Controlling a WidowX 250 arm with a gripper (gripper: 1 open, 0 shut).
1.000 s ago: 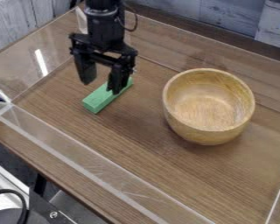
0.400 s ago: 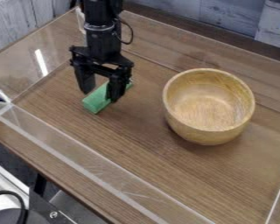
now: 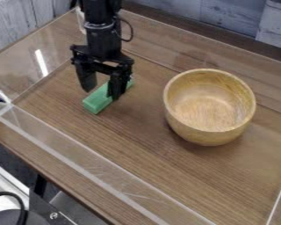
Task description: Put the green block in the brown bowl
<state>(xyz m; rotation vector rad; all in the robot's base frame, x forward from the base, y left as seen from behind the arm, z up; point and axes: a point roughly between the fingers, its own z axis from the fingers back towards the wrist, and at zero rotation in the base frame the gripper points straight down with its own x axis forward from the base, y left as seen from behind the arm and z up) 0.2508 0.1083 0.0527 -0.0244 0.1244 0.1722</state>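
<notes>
The green block lies flat on the wooden table, left of centre, its long side running diagonally. My black gripper hangs straight down over the block's far end, open, with one finger on each side of the block; the far end is partly hidden behind the fingers. I cannot tell whether the fingertips touch the table. The brown bowl stands upright and empty to the right of the block, about a hand's width from it.
A clear plastic wall runs along the table's front and left edges. Light-coloured boxes stand behind the table at the upper right. Black cables lie below the table's front-left corner.
The gripper has moved slightly left and down over the block's far end. Block and bowl have not moved.
</notes>
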